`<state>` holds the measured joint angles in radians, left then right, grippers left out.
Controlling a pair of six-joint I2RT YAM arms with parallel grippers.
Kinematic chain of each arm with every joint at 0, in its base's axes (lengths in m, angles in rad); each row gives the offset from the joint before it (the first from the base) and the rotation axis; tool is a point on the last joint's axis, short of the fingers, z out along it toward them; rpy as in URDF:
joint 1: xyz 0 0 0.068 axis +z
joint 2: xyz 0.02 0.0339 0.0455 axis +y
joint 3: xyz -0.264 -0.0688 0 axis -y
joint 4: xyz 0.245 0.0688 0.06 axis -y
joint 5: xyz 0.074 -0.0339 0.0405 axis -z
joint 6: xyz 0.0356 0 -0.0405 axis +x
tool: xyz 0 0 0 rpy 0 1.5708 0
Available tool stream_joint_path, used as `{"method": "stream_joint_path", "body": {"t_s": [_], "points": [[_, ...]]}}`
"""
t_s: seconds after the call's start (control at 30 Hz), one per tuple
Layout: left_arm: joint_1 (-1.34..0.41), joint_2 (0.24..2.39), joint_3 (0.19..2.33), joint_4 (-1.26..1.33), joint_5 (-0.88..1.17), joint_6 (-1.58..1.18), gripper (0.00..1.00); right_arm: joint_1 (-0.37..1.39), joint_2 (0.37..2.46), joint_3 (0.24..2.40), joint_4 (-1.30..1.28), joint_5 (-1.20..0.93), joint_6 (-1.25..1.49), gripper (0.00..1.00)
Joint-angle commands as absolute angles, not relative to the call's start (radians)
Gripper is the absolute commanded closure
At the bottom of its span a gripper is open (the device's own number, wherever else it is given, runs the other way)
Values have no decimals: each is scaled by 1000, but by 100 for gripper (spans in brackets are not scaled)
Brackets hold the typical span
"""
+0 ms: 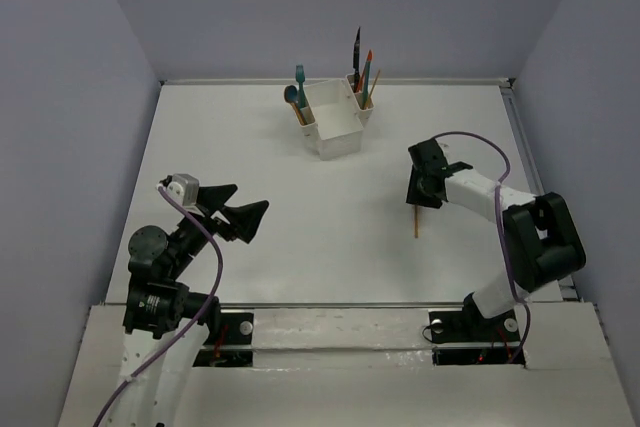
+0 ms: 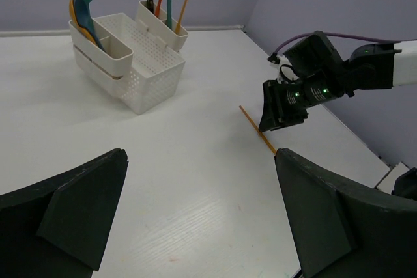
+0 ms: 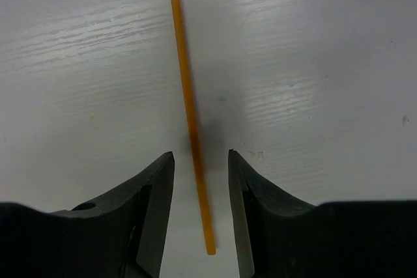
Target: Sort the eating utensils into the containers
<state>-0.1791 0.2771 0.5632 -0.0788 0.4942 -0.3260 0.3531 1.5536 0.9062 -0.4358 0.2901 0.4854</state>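
No text, label, brand, number or sign could be read in any of the three views.

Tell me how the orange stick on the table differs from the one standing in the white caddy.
The loose stick lies flat on the table, alone, between the right gripper's open fingers, untouched. The slotted stick stands tilted in the caddy's narrow end slot beside other utensils. Both are thin and orange.
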Motion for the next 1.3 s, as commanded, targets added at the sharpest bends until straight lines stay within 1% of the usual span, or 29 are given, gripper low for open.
{"method": "stream_joint_path", "body": {"t_s": [0.0, 0.13, 0.23, 0.3, 0.33, 0.4, 0.47, 0.5, 0.53, 0.57, 0.7, 0.83, 0.93, 1.0, 1.03, 1.13, 1.27], "points": [[-186, 265, 568, -38, 506, -321, 1, 339, 1603, 985, -463, 236, 465, 58], [-195, 261, 566, -40, 506, -321, 1, 339, 1689, 1012, -471, 203, 457, 62], [-195, 256, 566, -40, 503, -321, 1, 330, 1709, 1014, -462, 175, 462, 68], [-195, 258, 566, -41, 503, -321, 1, 330, 1717, 1020, -465, 175, 460, 69], [-195, 258, 566, -41, 503, -321, 1, 330, 1718, 1022, -465, 175, 459, 71], [-195, 258, 566, -40, 503, -319, 1, 330, 1718, 1025, -466, 175, 456, 77], [-195, 258, 568, -41, 503, -319, 1, 330, 1723, 1026, -468, 167, 451, 86], [-195, 256, 568, -43, 503, -319, 1, 330, 1730, 1031, -469, 164, 446, 94], [-195, 255, 568, -43, 500, -321, 1, 330, 1732, 1032, -462, 150, 440, 99], [-195, 256, 569, -43, 502, -319, 1, 330, 1732, 1034, -456, 147, 434, 100], [-195, 258, 568, -43, 500, -321, 1, 330, 1677, 1043, -388, 127, 402, 100], [-195, 275, 568, -43, 500, -321, 1, 330, 1553, 1077, -263, 89, 374, 100], [-195, 278, 568, -43, 496, -321, 1, 330, 1493, 1124, -85, 48, 379, 100], [-195, 279, 568, -46, 489, -322, 1, 339, 1485, 1159, -3, 46, 377, 100], [-195, 279, 568, -48, 486, -322, 1, 339, 1491, 1175, 94, 51, 374, 100], [-195, 276, 568, -46, 485, -322, 1, 339, 1538, 1239, 277, 80, 342, 100], [-195, 278, 566, -43, 486, -321, 1, 348, 1633, 1342, 454, 60, 276, 100]]}}
